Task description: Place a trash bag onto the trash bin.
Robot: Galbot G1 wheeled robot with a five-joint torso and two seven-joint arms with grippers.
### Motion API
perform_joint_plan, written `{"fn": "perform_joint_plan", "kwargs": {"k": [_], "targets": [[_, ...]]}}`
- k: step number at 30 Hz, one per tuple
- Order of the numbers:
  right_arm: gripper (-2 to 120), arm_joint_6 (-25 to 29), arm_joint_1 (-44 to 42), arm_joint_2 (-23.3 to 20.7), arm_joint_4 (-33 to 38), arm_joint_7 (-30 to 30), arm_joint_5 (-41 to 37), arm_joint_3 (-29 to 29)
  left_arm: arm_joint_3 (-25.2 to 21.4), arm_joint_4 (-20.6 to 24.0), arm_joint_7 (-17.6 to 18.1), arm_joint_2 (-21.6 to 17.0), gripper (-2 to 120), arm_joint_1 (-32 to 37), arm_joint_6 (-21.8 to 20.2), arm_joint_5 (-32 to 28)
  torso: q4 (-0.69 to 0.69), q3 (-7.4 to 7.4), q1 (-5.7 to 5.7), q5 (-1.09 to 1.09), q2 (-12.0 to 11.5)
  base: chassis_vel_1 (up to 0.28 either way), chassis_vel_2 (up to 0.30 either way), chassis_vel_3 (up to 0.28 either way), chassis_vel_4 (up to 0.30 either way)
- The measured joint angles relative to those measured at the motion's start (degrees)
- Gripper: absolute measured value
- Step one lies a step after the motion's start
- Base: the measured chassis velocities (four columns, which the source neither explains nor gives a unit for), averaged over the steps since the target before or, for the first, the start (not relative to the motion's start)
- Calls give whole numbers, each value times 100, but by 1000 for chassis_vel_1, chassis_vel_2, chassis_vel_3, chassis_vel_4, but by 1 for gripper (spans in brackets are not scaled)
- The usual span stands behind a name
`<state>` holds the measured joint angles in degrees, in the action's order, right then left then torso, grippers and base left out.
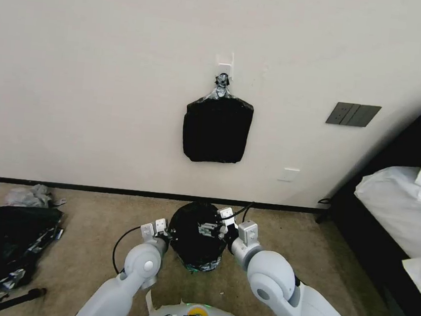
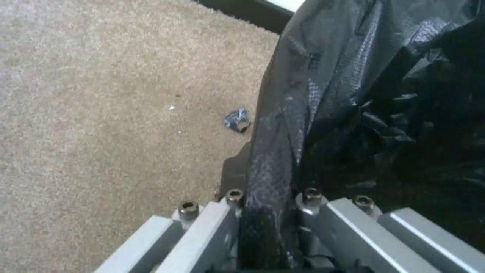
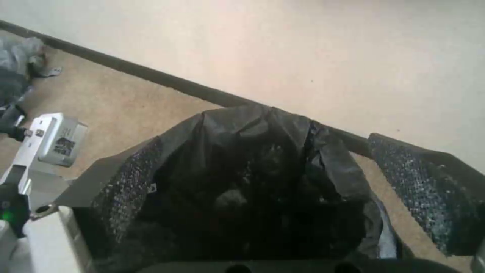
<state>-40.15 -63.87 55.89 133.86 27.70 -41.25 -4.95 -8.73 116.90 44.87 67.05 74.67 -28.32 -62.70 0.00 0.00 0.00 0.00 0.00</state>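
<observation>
The left gripper (image 1: 167, 232) sits at the left side of the trash bin (image 1: 199, 266), its fingers (image 2: 227, 212) pressed together on a fold of the trash bag (image 1: 196, 231) at the rim, as the left wrist view shows the black film running between them. The right gripper (image 1: 212, 227) reaches over the bin's right side; its textured fingers (image 3: 424, 189) are spread wide, one on each side of the bag's open mouth, and pinch nothing.

The bin stands on the tan carpet (image 1: 286, 245) just in front of the robot, near the wall. The bag drapes over it and covers nearly all of it, leaving only a sliver of the greenish base visible. The bag's mouth gapes open, dark inside.

On the wall (image 1: 105, 68) above hangs a flat bundle of black bags (image 1: 217, 129) from a hook.
</observation>
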Motion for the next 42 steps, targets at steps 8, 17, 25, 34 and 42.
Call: {"fn": "perform_joint_plan", "kwargs": {"k": [8, 17, 25, 34, 42], "targets": [[100, 5, -5, -19, -26, 1, 11, -10, -15, -44, -13, 28, 3, 6, -23, 1, 0, 1, 0, 0, 0, 0, 0, 0, 0], [100, 19, -1, -16, -44, 4, -3, 85, -2, 86, -230, -25, 35, -9, -49, 88, -1, 1, 0, 0, 0, 0, 0, 0, 0], [100, 200, -156, 51, -55, -31, 16, 312, -184, 620, -404, -327, 64, 338, -239, 573, 1, 1, 0, -1, 0, 0, 0, 0, 0], [100, 2246, -1562, 860, -582, -1067, 1697, 1673, -923, 996, -1876, -476, 97, 1231, 1481, 3400, -1, 0, 0, 1, 0, 0, 0, 0, 0], [100, 4610, -2788, 2017, -1020, -2092, 3224, 3114, -1590, 629, -2925, -141, 100, 1668, 3193, 4791, -1, 0, 0, -1, 0, 0, 0, 0, 0]]}}
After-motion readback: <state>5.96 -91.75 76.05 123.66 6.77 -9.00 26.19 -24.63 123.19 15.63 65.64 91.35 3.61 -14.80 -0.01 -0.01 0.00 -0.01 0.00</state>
